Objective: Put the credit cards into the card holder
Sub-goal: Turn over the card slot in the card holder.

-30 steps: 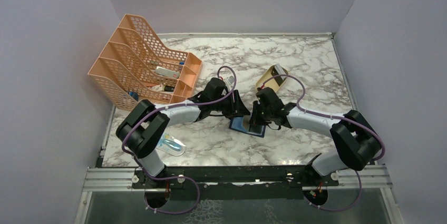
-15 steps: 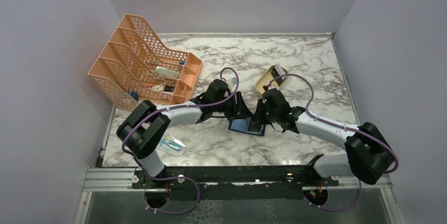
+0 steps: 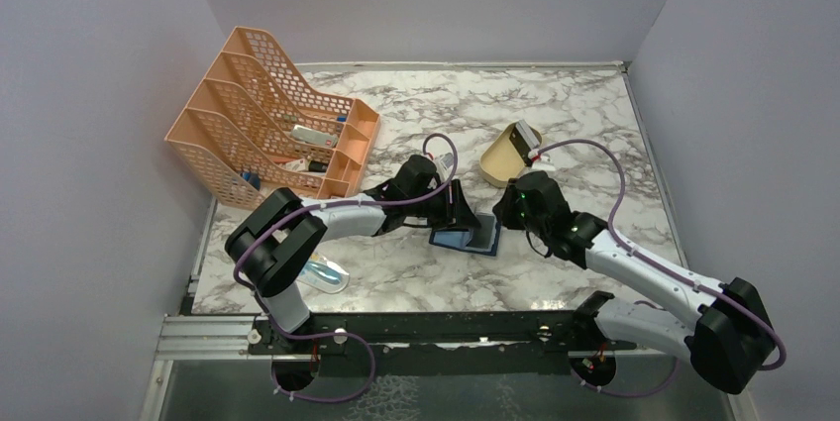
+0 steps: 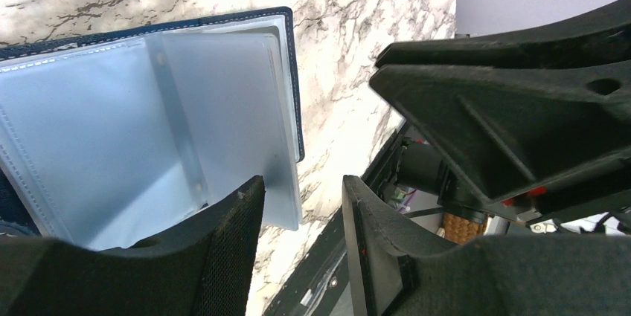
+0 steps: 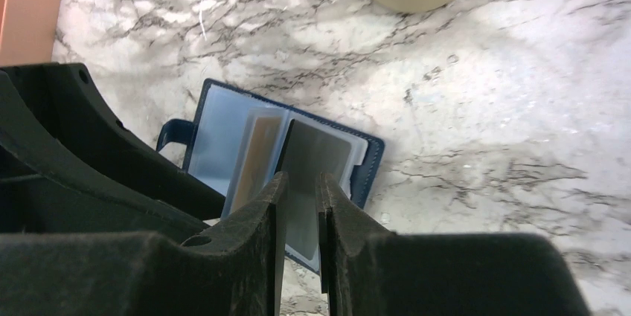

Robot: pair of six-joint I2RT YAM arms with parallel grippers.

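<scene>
Dark grey plastic card (image 5: 316, 156), thin, stiff, light and slick, best pinched at its free short edge, appears fully inserted in the open navy folding card holder (image 5: 216, 134) on the marble counter (image 5: 484, 108). It lies just beyond the narrowly parted, empty right jaws. The left jaws, parted and empty, hover at the opposite edge.

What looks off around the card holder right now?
The dark grey card, seen between the right fingers, lies within the edges of the open card holder, apparently fully in its pocket. The gold card sits in its sleeve.
</scene>
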